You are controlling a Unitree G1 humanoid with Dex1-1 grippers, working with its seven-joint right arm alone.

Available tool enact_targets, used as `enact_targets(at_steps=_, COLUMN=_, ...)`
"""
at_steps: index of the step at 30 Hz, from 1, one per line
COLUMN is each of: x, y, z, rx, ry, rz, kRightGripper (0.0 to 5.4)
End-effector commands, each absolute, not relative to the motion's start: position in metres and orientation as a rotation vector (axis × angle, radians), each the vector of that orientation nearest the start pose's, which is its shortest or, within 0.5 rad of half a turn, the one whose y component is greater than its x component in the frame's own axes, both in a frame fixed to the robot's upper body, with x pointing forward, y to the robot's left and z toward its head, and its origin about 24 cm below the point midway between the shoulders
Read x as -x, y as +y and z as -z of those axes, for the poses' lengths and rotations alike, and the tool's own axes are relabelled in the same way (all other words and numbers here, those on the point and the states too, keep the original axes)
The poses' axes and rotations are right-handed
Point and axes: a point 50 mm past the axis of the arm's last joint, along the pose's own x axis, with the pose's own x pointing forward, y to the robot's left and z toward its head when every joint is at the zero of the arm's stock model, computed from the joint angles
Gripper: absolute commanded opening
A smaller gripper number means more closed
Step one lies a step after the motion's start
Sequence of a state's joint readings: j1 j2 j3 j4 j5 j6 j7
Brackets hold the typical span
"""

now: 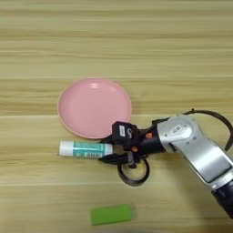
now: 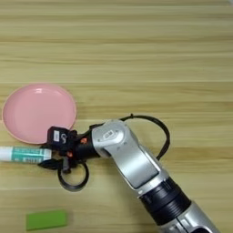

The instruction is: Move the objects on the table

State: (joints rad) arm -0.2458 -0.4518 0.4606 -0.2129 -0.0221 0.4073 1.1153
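Note:
The white-and-teal glue stick [image 1: 84,149] lies level just below the round pink plate [image 1: 94,108], its right end between my right gripper's [image 1: 110,149] two black fingers. One finger sits above that end and one below, shut on it. A black tape-like ring [image 1: 133,171] lies on the table right under the gripper's wrist. The flat green block [image 1: 111,214] rests near the front edge, apart from everything. In the right eye view the glue stick [image 2: 25,154] reaches the left border and the silver forearm [image 2: 132,159] comes in from the bottom right.
A black cable [image 2: 161,132] loops off the forearm over the table. The wooden table [image 1: 136,45] is bare planks behind the plate and to the right.

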Motion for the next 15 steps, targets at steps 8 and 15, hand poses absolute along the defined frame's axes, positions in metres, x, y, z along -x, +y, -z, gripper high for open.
enact_targets(at_steps=8, x=-0.255, y=-0.081, z=-0.117, rx=0.462, ry=0.132, rz=-1.342, kRightGripper=1.67)
enact_targets(at_steps=15, x=-0.266, y=-0.079, z=-0.121, rx=0.424, ry=0.128, rz=-1.265, kRightGripper=1.67)
